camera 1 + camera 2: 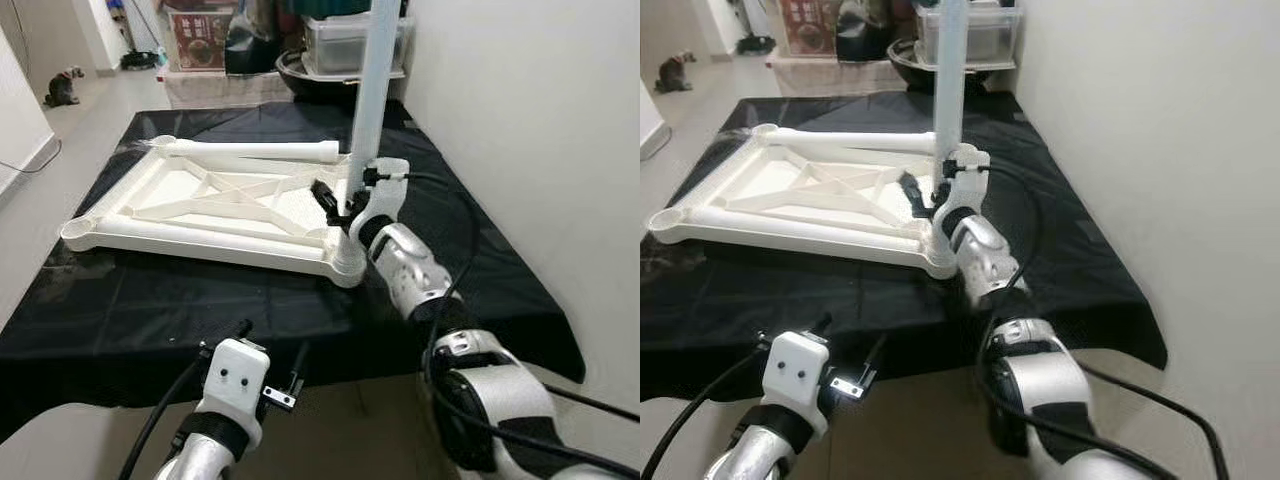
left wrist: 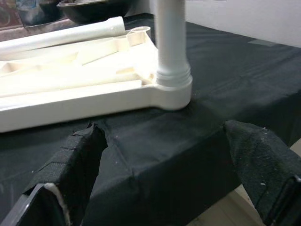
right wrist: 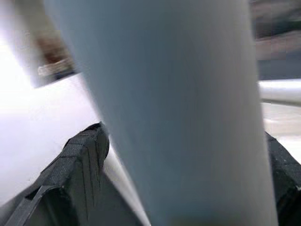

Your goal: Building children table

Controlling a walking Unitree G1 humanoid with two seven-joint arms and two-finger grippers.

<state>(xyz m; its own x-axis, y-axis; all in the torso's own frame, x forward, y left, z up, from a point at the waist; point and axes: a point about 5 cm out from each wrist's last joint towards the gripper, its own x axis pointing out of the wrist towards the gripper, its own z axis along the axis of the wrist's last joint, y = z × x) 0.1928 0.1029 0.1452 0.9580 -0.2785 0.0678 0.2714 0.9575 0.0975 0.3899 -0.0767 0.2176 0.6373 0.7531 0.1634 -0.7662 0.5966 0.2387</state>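
Left eye view: my right gripper (image 1: pixel 345 205) is open around the upright leg (image 1: pixel 374 90) seated in the tabletop's (image 1: pixel 200 205) near-right corner socket; second leg (image 1: pixel 250 150) lies loose along its far edge; left gripper (image 1: pixel 270 385) open, idle; three legs left.

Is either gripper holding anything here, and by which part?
No, the right gripper is open around the upright white table leg near its lower end, just above the tabletop's corner socket. The left gripper is open, holding nothing.
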